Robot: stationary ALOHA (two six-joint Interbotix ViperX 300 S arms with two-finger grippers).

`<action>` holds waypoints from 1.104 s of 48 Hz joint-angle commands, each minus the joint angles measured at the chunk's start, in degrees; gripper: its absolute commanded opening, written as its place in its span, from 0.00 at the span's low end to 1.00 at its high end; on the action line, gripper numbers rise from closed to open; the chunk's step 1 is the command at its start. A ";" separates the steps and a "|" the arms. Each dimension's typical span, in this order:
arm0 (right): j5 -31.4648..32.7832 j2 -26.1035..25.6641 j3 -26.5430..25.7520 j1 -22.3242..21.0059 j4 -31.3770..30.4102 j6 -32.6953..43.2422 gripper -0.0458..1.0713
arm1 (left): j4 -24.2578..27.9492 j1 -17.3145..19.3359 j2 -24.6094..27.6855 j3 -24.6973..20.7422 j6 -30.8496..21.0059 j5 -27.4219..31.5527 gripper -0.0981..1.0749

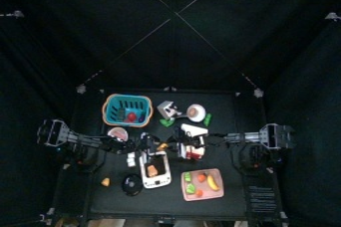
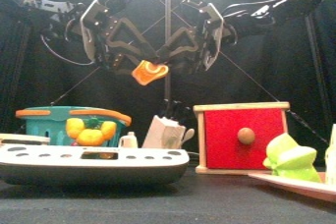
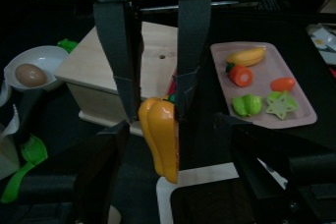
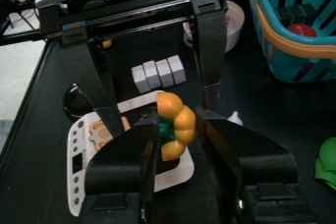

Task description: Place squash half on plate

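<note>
The squash half (image 2: 151, 70) is orange and hangs in the air above the table's middle, between both grippers. My right gripper (image 4: 175, 135) is shut on it (image 4: 174, 125). My left gripper (image 2: 121, 51) is open, with one jaw on each side of the squash half (image 3: 160, 140) and apart from it. The right gripper's fingers (image 3: 191, 41) come down onto the squash half's upper end in the left wrist view. The pink plate (image 3: 300, 120) holds several toy foods and lies at the table's front right (image 1: 213, 193).
A teal basket (image 2: 39, 120) with a red toy stands at the left. A wooden box with a red door (image 2: 243, 135) stands right of the middle. A white toy cooker (image 2: 92, 164) is at the front left. A green toy (image 2: 289, 154) lies on the plate.
</note>
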 commanded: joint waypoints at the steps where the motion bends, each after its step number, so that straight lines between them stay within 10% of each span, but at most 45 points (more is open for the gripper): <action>1: 2.20 -2.29 -0.18 0.44 0.70 0.09 0.60 | -0.53 -0.18 -1.05 0.26 -0.09 -1.58 0.95; 29: 33.66 -19.25 9.76 18.19 30.67 0.09 0.60 | -0.88 -3.16 -4.48 5.63 -0.09 -1.67 0.95; 53: 39.37 -25.31 20.57 18.54 42.89 0.09 0.60 | -0.97 -3.16 -4.04 5.71 -0.09 -1.67 0.95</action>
